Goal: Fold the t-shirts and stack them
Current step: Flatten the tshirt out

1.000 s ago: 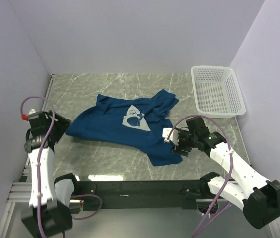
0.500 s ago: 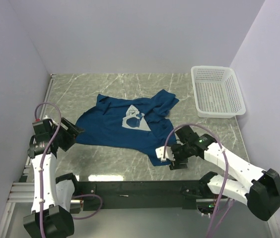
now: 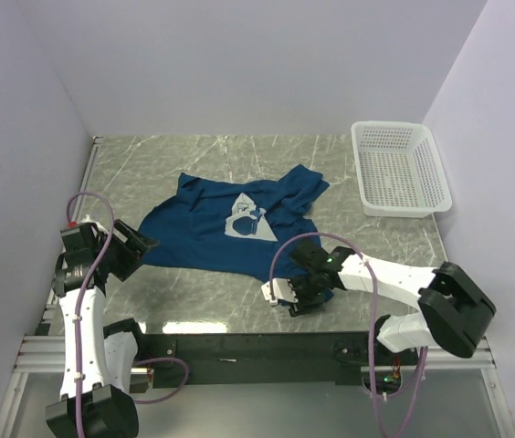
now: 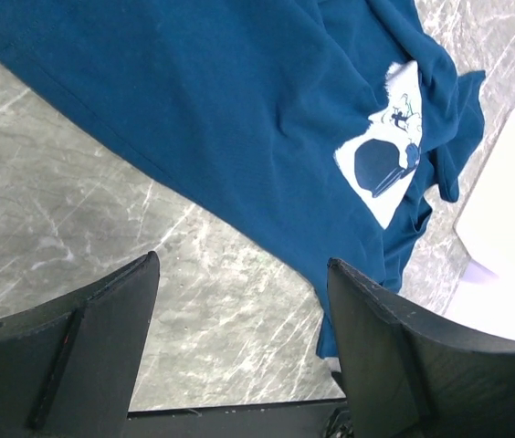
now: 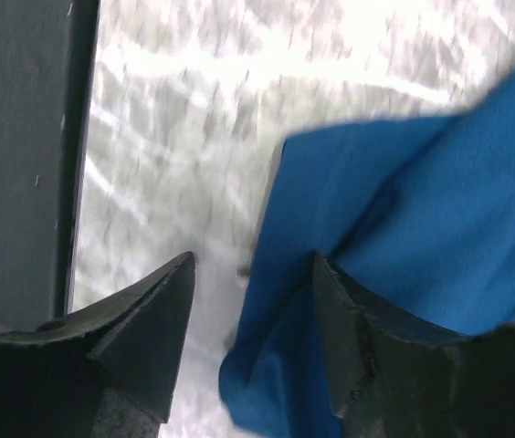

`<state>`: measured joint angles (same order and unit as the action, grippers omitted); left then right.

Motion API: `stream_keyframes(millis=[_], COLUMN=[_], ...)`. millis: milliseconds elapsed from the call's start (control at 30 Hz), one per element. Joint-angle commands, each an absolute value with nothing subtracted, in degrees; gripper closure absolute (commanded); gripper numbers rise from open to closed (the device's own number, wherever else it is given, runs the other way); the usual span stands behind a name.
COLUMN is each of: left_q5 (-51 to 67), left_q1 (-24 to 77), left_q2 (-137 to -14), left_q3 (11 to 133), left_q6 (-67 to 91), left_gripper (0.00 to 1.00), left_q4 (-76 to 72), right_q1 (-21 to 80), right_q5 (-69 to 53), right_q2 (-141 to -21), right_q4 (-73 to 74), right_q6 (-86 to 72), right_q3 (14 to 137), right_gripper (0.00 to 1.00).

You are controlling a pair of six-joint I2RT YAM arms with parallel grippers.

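Observation:
The dark blue t-shirt (image 3: pixel 230 228) lies crumpled and unfolded on the marble table, its white-and-blue print (image 3: pixel 246 219) facing up. It also shows in the left wrist view (image 4: pixel 239 119) and the right wrist view (image 5: pixel 422 237). My left gripper (image 3: pixel 139 246) is open and empty, just left of the shirt's left edge, with bare table between its fingers (image 4: pixel 102 347). My right gripper (image 3: pixel 287 294) is open at the shirt's near corner. That corner's edge (image 5: pixel 276 365) lies between its fingers (image 5: pixel 148 319).
A white plastic mesh basket (image 3: pixel 401 167) stands at the back right of the table. The table's near edge, a black rail (image 3: pixel 239 347), runs just below the right gripper. White walls enclose the left, back and right sides.
My right gripper has swung left and toward the near edge, from beside the shirt's right side to its near corner. My left gripper moved right to the shirt's left edge, then held.

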<state>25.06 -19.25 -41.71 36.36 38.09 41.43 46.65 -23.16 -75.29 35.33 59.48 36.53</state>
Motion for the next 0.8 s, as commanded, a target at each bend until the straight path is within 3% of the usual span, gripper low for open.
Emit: stream_keyframes(millis=[0, 133, 167, 267, 433, 533, 767], left_q5=[27.24, 27.51, 27.77, 27.86, 27.95, 28.04, 28.21], left_q1=[-19.07, -18.9, -18.9, -18.54, -17.93, -17.84, -17.67], left_q2=[-40.96, -40.78, -40.78, -40.87, -40.61, -40.43, -40.95], left_q3=[36.12, 36.04, 36.04, 36.12, 36.21, 36.47, 36.74], left_q6=[36.47, 36.39, 36.39, 36.21, 36.04, 35.95, 35.95], left_gripper=[0.21, 0.21, 0.21, 0.21, 0.21, 0.21, 0.21], left_q4=[40.52, 40.43, 40.34, 40.25, 40.43, 40.43, 40.17], right_q1=[48.07, 47.99, 47.99, 47.29, 44.91, 44.74, 49.91], right_q5=[-20.23, -16.79, -16.53, -17.4, -26.78, -33.19, -37.27], right_q2=[-78.48, -81.64, -81.65, -79.64, -69.46, -64.36, -56.0], right_q4=[30.68, 28.39, 28.65, 31.8, 48.3, 60.88, 73.56], right_q6=[55.73, 53.44, 52.74, 52.65, 57.82, 64.58, 65.04], right_q3=[39.11, 39.2, 39.37, 40.6, 50.41, 56.31, 53.54], right_gripper=[0.41, 0.57, 0.7, 0.91, 1.0, 1.0, 1.0])
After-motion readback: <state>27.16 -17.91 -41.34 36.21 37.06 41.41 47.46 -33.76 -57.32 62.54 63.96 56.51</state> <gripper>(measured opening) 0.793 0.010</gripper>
